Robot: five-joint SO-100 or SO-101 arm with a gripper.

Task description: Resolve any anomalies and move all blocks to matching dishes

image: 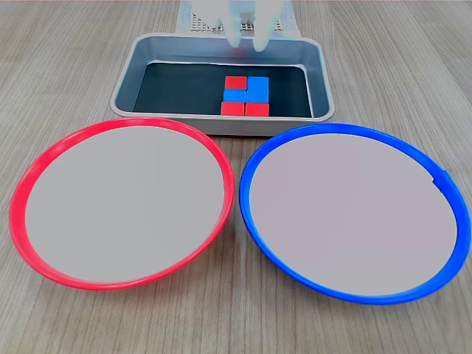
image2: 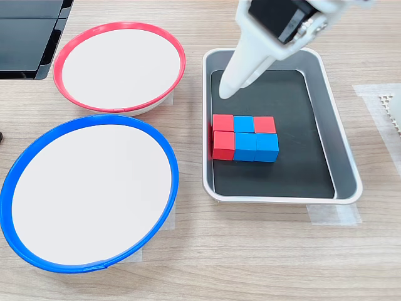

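Note:
Three red and three blue blocks (image2: 244, 135) sit packed in a two-by-three cluster on the black floor of the grey metal tray (image2: 348, 169); the cluster of blocks (image: 245, 96) shows in both exterior views. The red-rimmed dish (image: 122, 203) and the blue-rimmed dish (image: 354, 214) hold nothing. My gripper (image2: 229, 91) hangs over the tray's end away from the cluster's far side, tip pointing down, apart from the blocks. In the first exterior view the gripper (image: 247, 40) is blurred, with two prongs standing apart and nothing between them.
A black flat object (image2: 25, 31) lies at the second exterior view's upper left. A white mesh pad (image2: 391, 106) sits at the second exterior view's right edge. Clear tape (image2: 332, 214) holds the tray to the wooden table. The two dishes almost touch.

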